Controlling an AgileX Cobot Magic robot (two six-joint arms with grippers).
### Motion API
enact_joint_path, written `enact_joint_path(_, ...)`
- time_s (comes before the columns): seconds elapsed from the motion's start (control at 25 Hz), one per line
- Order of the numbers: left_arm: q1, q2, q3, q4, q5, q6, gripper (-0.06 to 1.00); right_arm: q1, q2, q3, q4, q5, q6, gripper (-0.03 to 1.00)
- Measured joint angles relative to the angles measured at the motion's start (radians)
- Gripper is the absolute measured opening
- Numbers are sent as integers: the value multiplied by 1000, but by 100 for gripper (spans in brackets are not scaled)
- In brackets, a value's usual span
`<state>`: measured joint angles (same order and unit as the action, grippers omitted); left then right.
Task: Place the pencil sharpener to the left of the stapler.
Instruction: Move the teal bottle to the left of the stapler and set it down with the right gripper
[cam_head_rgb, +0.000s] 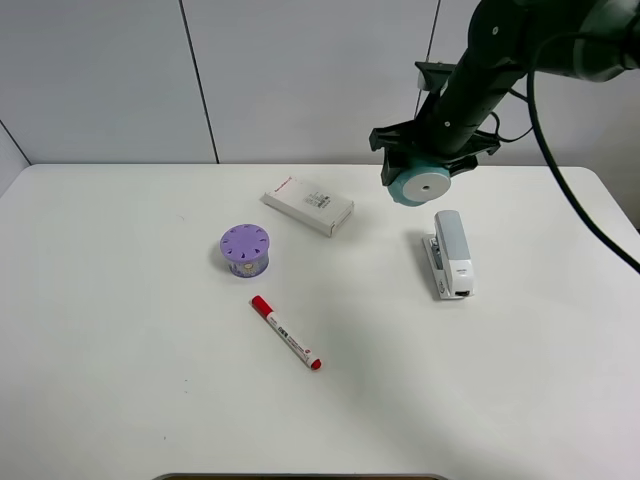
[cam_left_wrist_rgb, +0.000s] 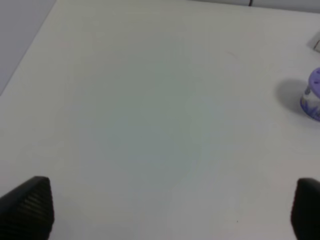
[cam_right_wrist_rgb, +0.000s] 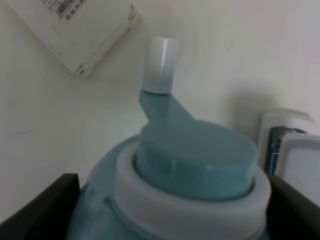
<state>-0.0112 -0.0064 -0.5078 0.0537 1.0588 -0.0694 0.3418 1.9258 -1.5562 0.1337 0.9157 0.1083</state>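
The right gripper (cam_head_rgb: 424, 172) has its fingers (cam_right_wrist_rgb: 45, 205) clamped on the rounded mint-teal plastic pencil sharpener (cam_head_rgb: 420, 185). It's held off the white tabletop (cam_head_rgb: 150, 350), just beyond the far end of the long grey-and-white stapler (cam_head_rgb: 452, 253). Over on the other side, the left gripper (cam_left_wrist_rgb: 165, 215) hangs with fingers spread wide apart.

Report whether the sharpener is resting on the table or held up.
Held up. The right end effector grips the sharpener above the table, beyond the stapler, white face tipped toward the high camera.
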Motion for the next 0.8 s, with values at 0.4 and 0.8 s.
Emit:
enact_joint_path(0.4,0,0,0,0,0,0,95,62,120,0,-23,-37,55,68)
enact_joint_path(0.8,0,0,0,0,0,0,95,72,200,0,-34,-46,71,68)
